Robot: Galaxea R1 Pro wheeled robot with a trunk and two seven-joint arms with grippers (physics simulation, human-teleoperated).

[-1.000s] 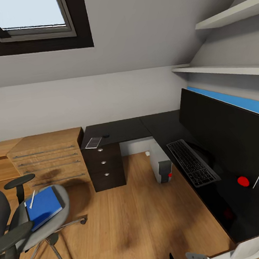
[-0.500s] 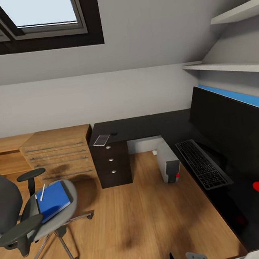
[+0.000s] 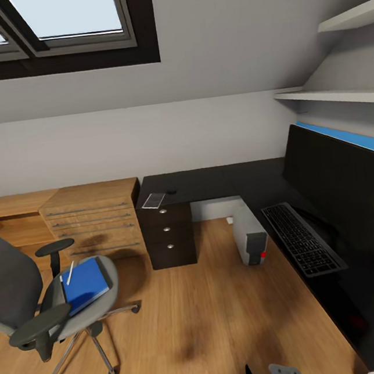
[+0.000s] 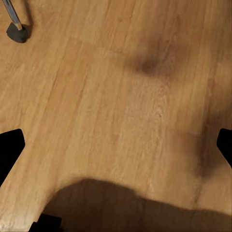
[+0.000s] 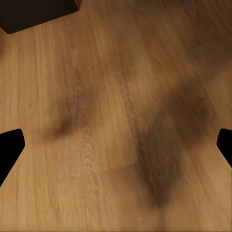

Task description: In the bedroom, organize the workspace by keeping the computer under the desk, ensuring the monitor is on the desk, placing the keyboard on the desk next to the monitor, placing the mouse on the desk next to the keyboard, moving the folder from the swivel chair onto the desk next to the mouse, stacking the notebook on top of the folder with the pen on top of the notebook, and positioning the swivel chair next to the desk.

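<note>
The desk [image 3: 221,181] serves as the reference landmark. The monitor [image 3: 350,184] stands on its right wing with the keyboard [image 3: 303,238] just in front; the computer [image 3: 250,235] sits on the floor under that wing. The mouse [image 3: 171,191] and a small flat notebook-like item [image 3: 153,200] lie on the desk's far-left wing above the drawers, well apart from the keyboard. The swivel chair [image 3: 43,298] stands well left of the desk, carrying the folder [image 3: 85,284] with a thin white pen [image 3: 70,273] resting on it. Both wrist views look down on bare wooden floor; the left gripper [image 4: 116,145] and right gripper [image 5: 116,145] are spread wide and hold nothing. Risks, as judged: the chair rolls on castors, so a push while lifting the folder may shift it; the loose pen may slide off a tilted folder; the mouse is small and far back, inviting a missed grasp.
</note>
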